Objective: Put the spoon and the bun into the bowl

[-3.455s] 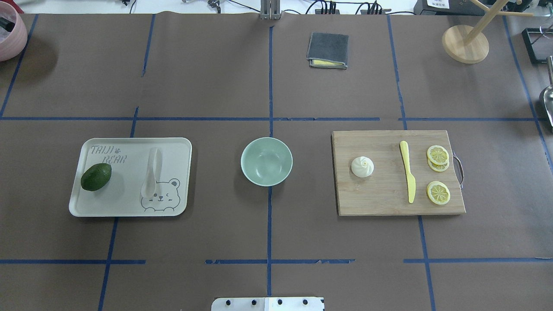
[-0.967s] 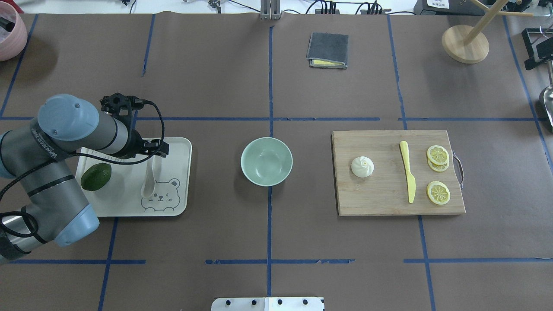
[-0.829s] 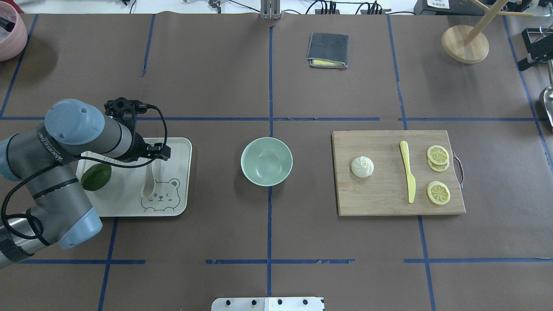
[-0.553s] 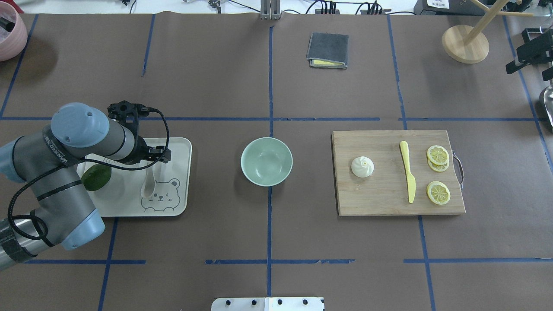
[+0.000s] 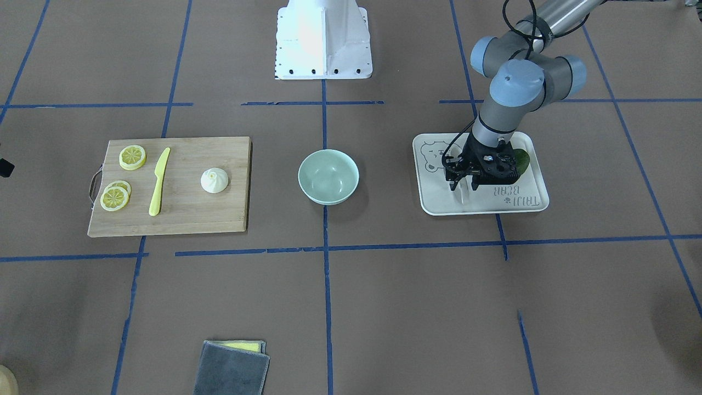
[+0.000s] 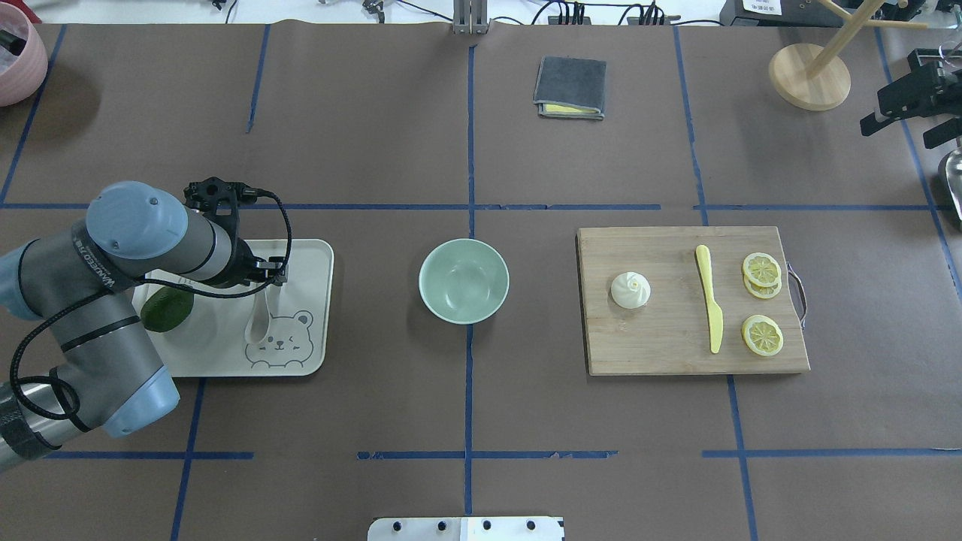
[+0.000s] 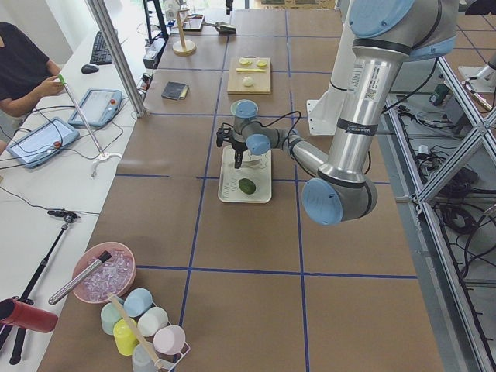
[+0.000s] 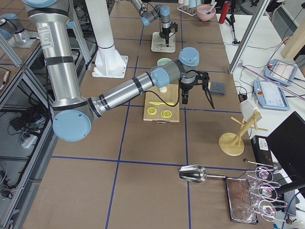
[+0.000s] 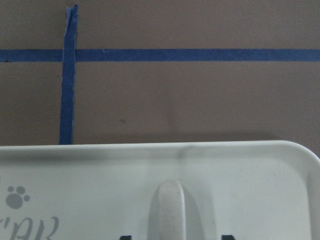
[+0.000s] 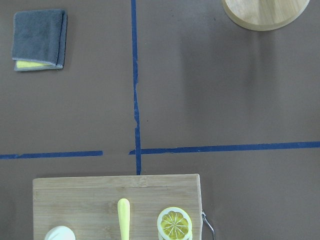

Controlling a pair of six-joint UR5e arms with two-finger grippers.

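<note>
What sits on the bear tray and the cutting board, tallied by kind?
Lemon slices: 3
Bun: 1
Avocado: 1
Spoon: 1
Yellow plastic knife: 1
Total: 7

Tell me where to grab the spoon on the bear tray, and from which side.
Grip the spoon by its handle from straight above, fingers across its width: it lies flat on the tray, the handle narrow, the scoop wider and hollow. The left gripper is closing around that handle.
</note>
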